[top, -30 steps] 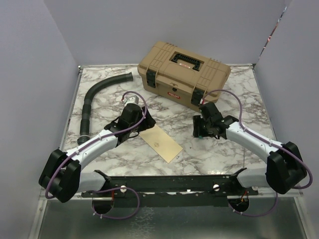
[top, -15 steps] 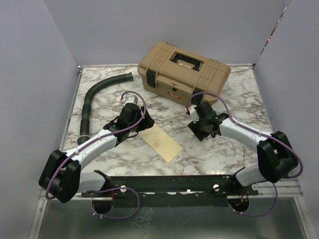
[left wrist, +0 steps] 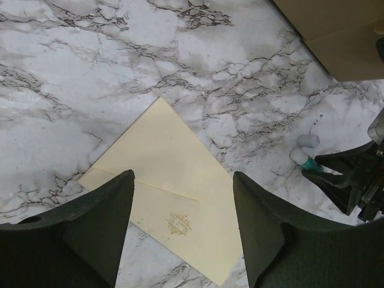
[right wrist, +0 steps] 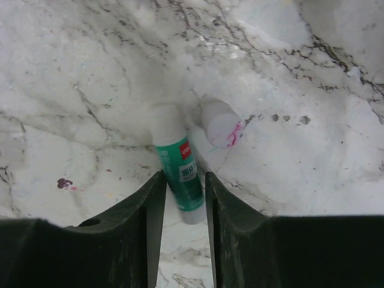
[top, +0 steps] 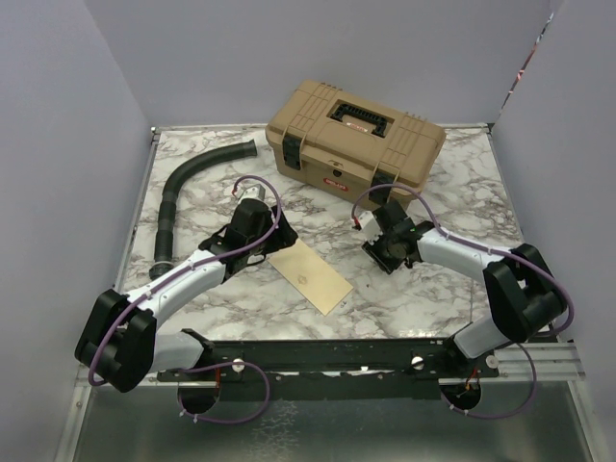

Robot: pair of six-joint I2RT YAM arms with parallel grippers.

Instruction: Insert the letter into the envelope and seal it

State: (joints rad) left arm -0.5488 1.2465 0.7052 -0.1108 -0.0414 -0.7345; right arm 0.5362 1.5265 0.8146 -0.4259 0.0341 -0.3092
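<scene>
The pale yellow envelope [top: 310,276] lies flat mid-table, flap side up with a small gold emblem; in the left wrist view the envelope [left wrist: 180,198] sits just under my fingers. My left gripper [top: 258,252] [left wrist: 183,174] hovers open above its left end, holding nothing. The letter is out of view. My right gripper [top: 387,252] [right wrist: 184,174] is low on the marble, its narrowed jaws flanking a green glue stick [right wrist: 182,171] that lies tilted between them, with marble still showing beside it. A small white cylinder [right wrist: 219,123] lies loose just beyond.
A tan toolbox [top: 351,135] stands shut at the back centre. A black corrugated hose [top: 178,197] curves along the left side. In the left wrist view the glue stick [left wrist: 303,157] and right gripper's fingers [left wrist: 345,177] show to the right of the envelope.
The right arm has turned and moved down over the glue stick, and its jaws have narrowed round it. The left arm and the envelope have not moved.
</scene>
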